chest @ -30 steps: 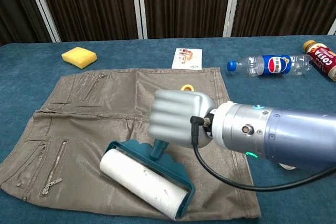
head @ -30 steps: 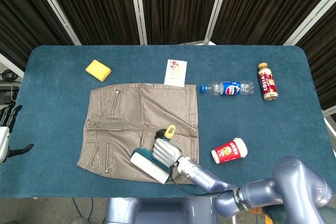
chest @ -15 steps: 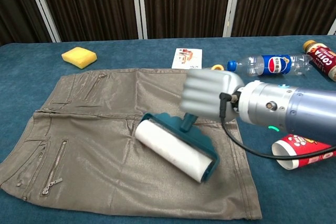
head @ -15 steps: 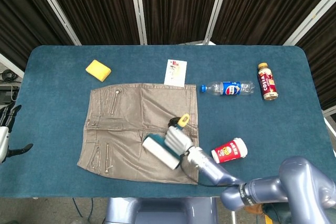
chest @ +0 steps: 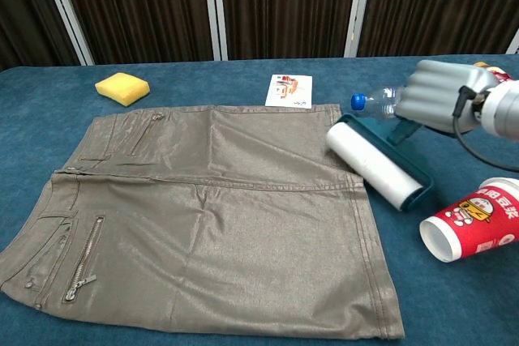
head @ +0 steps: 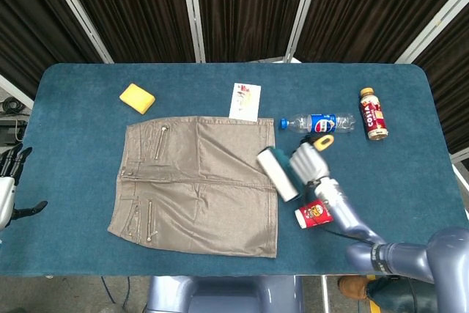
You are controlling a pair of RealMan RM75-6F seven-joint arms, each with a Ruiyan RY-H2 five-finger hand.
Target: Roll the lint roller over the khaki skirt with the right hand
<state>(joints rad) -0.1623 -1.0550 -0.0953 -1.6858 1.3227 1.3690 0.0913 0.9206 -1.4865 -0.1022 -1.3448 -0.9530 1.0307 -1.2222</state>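
Observation:
The khaki skirt [head: 198, 177] [chest: 203, 216] lies flat in the middle of the blue table, zips toward the left. My right hand [head: 306, 159] [chest: 442, 96] grips the handle of the lint roller [head: 278, 174] [chest: 375, 164], whose white roll in a teal frame sits at the skirt's right edge, partly over the blue cloth. The handle's yellow end [head: 323, 139] sticks out past the hand. My left hand [head: 9, 181] hangs off the table's left edge with its fingers apart, holding nothing.
A red paper cup [head: 314, 213] [chest: 474, 220] lies on its side just in front of the roller. A Pepsi bottle [head: 316, 122] lies behind the right hand, a brown drink bottle [head: 373, 113] further right. A yellow sponge [head: 137, 97] and a card [head: 245, 101] sit behind the skirt.
My right hand has swept the lint roller from the skirt's front middle up and to the right, across the fabric to its right edge. The left hand has stayed put.

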